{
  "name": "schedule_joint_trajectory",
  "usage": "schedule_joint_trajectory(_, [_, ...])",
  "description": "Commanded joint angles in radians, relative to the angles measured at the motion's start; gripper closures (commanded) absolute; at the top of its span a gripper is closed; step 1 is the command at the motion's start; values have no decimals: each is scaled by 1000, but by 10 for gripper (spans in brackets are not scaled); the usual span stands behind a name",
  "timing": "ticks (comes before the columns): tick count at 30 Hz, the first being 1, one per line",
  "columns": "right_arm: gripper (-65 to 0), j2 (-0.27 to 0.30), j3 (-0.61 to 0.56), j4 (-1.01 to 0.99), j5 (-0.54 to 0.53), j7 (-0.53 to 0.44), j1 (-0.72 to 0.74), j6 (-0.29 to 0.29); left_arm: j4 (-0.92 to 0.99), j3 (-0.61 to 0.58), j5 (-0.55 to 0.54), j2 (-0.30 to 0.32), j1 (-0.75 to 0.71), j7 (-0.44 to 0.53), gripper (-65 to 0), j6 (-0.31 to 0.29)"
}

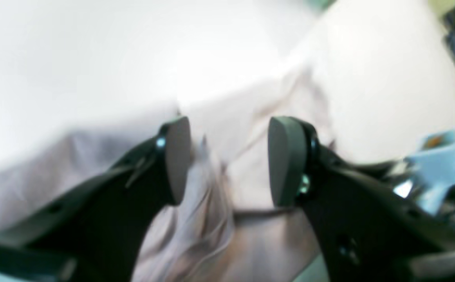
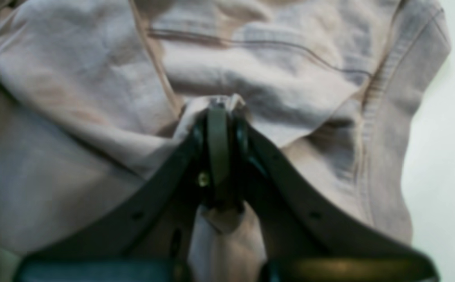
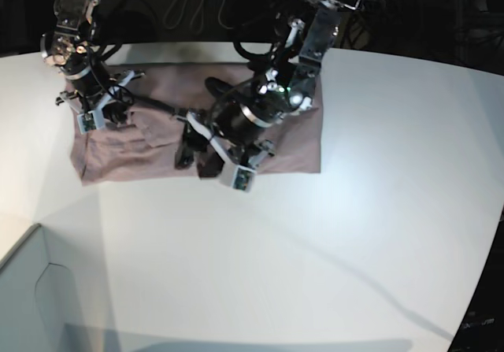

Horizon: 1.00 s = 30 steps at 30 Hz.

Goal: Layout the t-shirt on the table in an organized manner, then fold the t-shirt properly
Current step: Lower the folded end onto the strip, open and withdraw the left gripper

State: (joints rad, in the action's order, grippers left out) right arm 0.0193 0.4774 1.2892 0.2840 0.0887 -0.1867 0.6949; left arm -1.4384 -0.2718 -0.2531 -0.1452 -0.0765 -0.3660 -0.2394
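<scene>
Pinching t-shirt [image 2: 282, 78] folds, right claw [image 2: 219, 113], a base-view blur.

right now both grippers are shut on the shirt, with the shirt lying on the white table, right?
Not quite. Only the right gripper is shut on the shirt. The left wrist view shows the left gripper with its jaws apart, cloth lying loose between them. The shirt does lie on the white table.
</scene>
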Motion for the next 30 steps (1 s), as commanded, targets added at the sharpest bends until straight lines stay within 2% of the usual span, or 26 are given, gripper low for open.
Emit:
schedule_joint_trajectory(1, [0,3,-1,3,21,27,-4,3,-55,-5,-16,-8,-4,20,-296,-13])
schedule_joint_trajectory(5, [0,14,-1,2,21,27,0,3,-172,6,-16,80,-53,20,-292,-13])
schedule_joint_trajectory(8, [0,17,-1,2,21,27,6,3,-183,44,-18,157,-87,20,-291,-11])
schedule_joint_trajectory(12, [0,17,-1,-1,21,27,8,3,-126,131,-16,175,-122,20,-254,-11])
schedule_joint_trajectory(15, [0,17,-1,-3,21,27,8,3,-69,147,-16,175,-122,18,-237,-11])
schedule_joint_trajectory(17, [0,17,-1,-4,21,27,8,3,-46,121,-16,169,-122,12,-237,-11])
schedule_joint_trajectory(23, [0,17,-1,-1,21,27,10,3,28,-65,-18,166,-62,-132,-237,-15])
schedule_joint_trajectory(30, [0,17,-1,3,21,27,10,3,-6,-234,-18,166,-19,-138,-237,-18])
